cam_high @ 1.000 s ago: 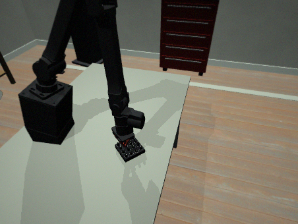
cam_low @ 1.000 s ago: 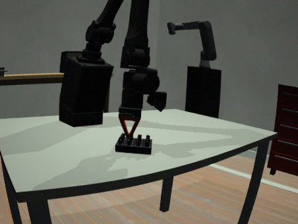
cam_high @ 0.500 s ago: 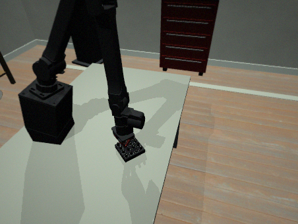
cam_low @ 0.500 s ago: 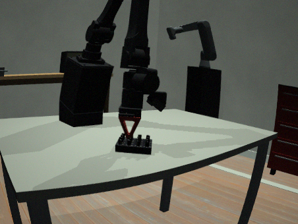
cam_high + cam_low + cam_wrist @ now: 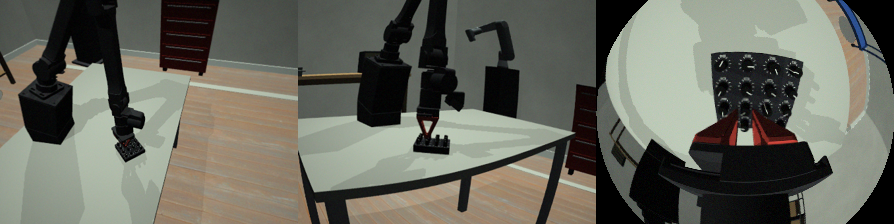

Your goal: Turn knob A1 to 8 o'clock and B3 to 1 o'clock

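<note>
The black knob box (image 5: 135, 156) (image 5: 431, 149) (image 5: 734, 75) stands on the table. The wrist view shows its knobs with white lines; the names are too small to read. In its far row there, the leftmost knob (image 5: 721, 64) has a slanting line, and the line of the second knob (image 5: 748, 64) points right. My red-fingered gripper (image 5: 126, 145) (image 5: 427, 136) (image 5: 745, 110) is slightly open, its tips down at the box. A knob (image 5: 745, 105) shows at the tips, and another knob (image 5: 744, 123) shows between the fingers. The fingers hide part of the near row.
The pale table (image 5: 99, 178) (image 5: 380, 171) (image 5: 666, 95) carries the box and the arm's black pedestal (image 5: 46, 115) (image 5: 384, 92). A red drawer cabinet (image 5: 188, 36) (image 5: 585, 128) and another arm (image 5: 505, 39) on a stand are beyond the table.
</note>
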Robot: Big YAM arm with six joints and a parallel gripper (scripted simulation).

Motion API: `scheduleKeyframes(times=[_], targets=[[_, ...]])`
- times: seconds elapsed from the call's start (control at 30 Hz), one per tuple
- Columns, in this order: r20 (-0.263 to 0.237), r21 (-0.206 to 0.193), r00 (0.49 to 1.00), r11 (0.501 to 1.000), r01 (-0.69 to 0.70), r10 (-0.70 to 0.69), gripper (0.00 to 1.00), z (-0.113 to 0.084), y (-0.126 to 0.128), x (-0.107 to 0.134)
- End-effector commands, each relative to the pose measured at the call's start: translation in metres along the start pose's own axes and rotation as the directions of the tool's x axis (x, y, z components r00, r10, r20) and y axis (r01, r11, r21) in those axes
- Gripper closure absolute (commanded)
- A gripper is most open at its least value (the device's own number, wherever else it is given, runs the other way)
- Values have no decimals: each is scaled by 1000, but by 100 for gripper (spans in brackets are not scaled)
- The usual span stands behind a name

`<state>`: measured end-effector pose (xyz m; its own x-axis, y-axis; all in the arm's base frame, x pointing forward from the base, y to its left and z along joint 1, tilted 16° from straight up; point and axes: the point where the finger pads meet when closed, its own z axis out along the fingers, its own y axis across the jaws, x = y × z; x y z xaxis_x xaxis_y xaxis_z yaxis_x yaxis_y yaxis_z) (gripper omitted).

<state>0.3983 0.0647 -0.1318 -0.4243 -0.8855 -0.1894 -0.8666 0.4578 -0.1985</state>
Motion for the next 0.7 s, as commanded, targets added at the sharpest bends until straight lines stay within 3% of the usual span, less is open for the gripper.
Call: scheduleKeyframes(times=[0.0,0.4,0.67], targets=[[18,20,1000,1000,9,-9,81,-9,-10,-7],[10,12,1000,1000,2,-2,81,-38,-6,-1],[5,4,1000,1000,1,-1,81,-43,-3,1]])
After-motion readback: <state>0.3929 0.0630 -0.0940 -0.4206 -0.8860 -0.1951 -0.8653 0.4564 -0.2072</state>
